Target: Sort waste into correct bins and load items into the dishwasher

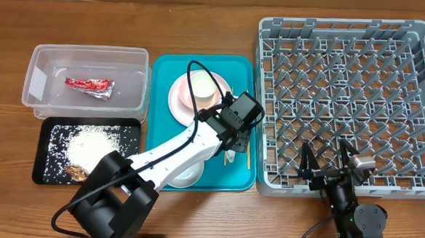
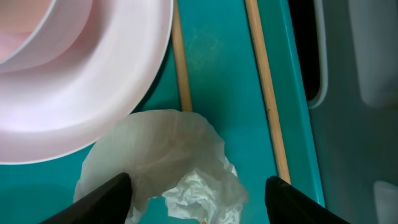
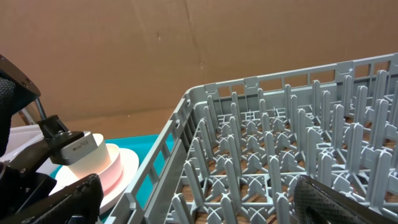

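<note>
White crumpled napkin (image 2: 168,168) lies on the teal tray (image 2: 230,93) beneath the left gripper (image 2: 196,186), whose jaws stand open astride it; lowering straight and pinching its bunched middle may catch the chopstick running under it.

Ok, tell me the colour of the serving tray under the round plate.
Teal; the flat plastic serving tray shows best in the overhead view.
</note>
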Available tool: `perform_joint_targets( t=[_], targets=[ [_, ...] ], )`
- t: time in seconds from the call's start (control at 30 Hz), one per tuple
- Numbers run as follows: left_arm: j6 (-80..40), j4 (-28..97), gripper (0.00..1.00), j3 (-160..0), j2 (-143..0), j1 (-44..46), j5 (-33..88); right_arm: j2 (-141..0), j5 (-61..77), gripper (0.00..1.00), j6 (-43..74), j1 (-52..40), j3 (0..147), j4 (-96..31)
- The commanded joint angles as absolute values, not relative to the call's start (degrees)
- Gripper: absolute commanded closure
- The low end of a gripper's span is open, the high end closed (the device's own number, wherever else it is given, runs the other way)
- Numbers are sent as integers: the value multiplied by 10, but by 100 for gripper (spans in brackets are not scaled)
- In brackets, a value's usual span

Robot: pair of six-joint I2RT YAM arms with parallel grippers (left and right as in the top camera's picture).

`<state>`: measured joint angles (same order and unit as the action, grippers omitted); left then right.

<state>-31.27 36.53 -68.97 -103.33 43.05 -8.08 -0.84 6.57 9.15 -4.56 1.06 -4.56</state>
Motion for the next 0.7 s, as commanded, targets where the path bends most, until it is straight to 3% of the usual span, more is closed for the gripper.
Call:
perform_joint_targets(
  t=[0.0, 0.47, 0.67],
  targets=[
    [-331, 369, 31, -695, -1047, 432, -74, -2, 60, 0, 90, -48, 5, -43],
    [-349, 372, 34, -695, -1087, 433, -74, -2, 60, 0, 90, -48, 5, -43],
    [-349, 370, 47, -695, -1087, 436, -75, -2, 60, 0, 90, -48, 5, -43]
  ],
)
